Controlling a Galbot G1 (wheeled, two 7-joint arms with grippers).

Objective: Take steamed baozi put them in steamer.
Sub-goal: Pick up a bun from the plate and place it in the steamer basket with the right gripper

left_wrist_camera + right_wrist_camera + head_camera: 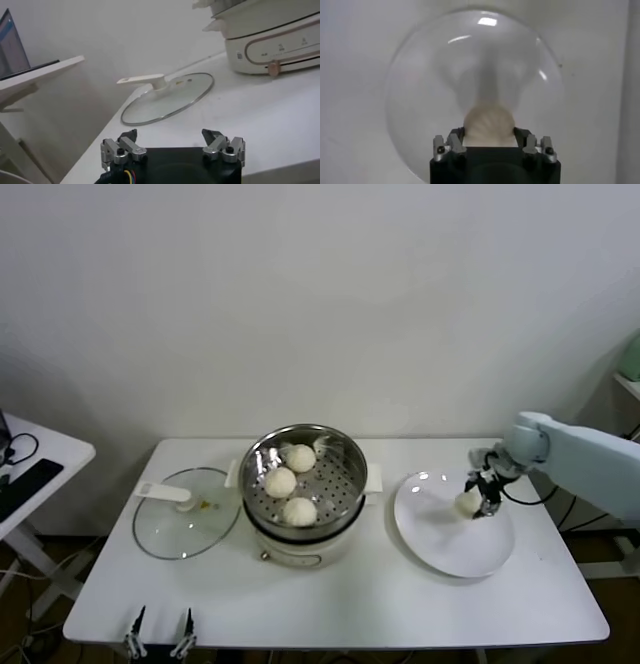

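Steamer (335, 446) sat mid-table (330, 604) on its cream cooker base (300, 551), steel basket uncovered. Three buns were in the basket: one toward the back (300, 457), one on the left side (280, 481), one at the front (299, 511), all apart from each other and resting on the perforated floor. Fourth bun (467, 502) was over the white plate (450, 549) to the right of the steamer, clamped between the fingers of the right gripper (478, 502); in the right wrist view the gripper (489, 142) had the bun (489, 122) pinched from both sides above the plate (420, 100). Couldn't tell if the bun was touching the plate or just off it. Glass lid (185, 519) lay flat left of the steamer, white handle up. Left gripper (160, 634) was parked at the table's near-left edge, fingers spread wide, holding nothing; same in its wrist view (172, 142).
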